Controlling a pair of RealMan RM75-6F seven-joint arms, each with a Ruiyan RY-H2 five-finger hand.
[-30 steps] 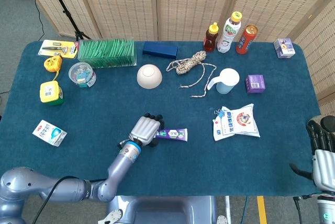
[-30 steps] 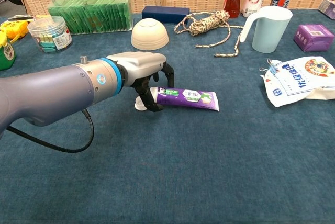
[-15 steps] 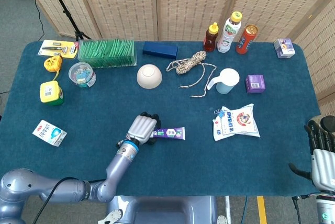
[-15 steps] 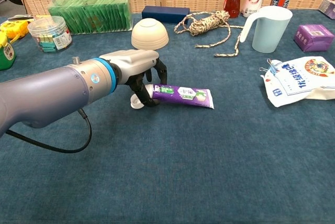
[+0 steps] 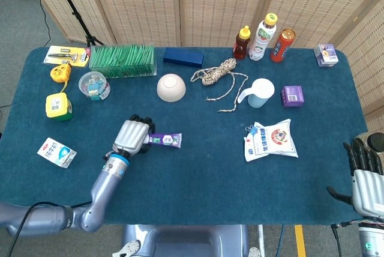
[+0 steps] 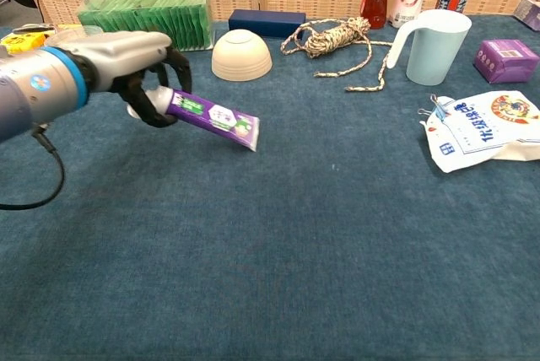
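Two hands show from the head view. Our left hand (image 5: 131, 137) has its fingers curled around the capped end of a purple toothpaste tube (image 5: 163, 141), whose body sticks out toward three o'clock, so the grip sits at the stiff end, likely the firmer hold. The white bowl (image 5: 171, 87) stands upside down at about one o'clock from that hand, well apart, and the small plastic jar (image 5: 94, 85) lies at about eleven o'clock. Our right hand (image 5: 363, 176) hangs off the surface's (image 5: 198, 179) corner at five o'clock, fingers spread and holding nothing. The snack pouch (image 5: 271, 140) lies flat to the hand's ten o'clock.

From the chest view, our left hand (image 6: 139, 66) clasps the tube (image 6: 213, 115) near its cap, and the tube slants down toward four o'clock. It appears lifted, the free end low over the cloth; whether it touches, we cannot tell. The bowl (image 6: 241, 55) sits at the hand's two o'clock, the rope (image 6: 333, 40) and the pale jug (image 6: 433, 45) farther along toward three o'clock.
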